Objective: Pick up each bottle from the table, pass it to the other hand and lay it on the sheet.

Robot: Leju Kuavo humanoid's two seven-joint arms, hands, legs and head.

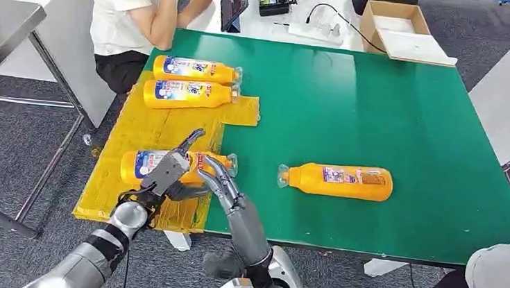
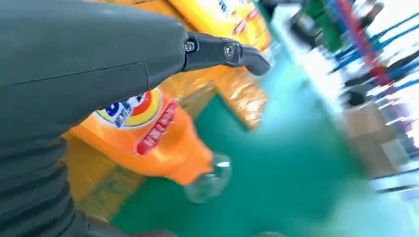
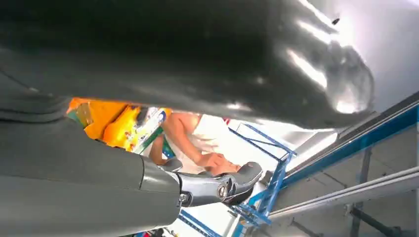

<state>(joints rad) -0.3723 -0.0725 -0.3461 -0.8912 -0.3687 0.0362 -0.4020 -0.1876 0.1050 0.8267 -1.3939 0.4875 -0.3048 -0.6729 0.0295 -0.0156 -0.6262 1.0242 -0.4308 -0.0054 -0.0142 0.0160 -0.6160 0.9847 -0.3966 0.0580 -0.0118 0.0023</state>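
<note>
Four orange detergent bottles lie on their sides. One bottle (image 1: 167,165) sits at the near edge of the yellow sheet (image 1: 143,131), its clear cap pointing to three o'clock; the left robot hand (image 1: 166,172) is open above its middle, one finger sticking up. The right robot hand (image 1: 220,177) hovers well above the same bottle, not touching it. Two more bottles (image 1: 192,69) (image 1: 185,94) rest side by side at the sheet's twelve o'clock end. At three o'clock, a fourth bottle (image 1: 339,180) lies on the bare green worktop (image 1: 381,106). A seated person (image 1: 141,16) leans at the far edge.
</note>
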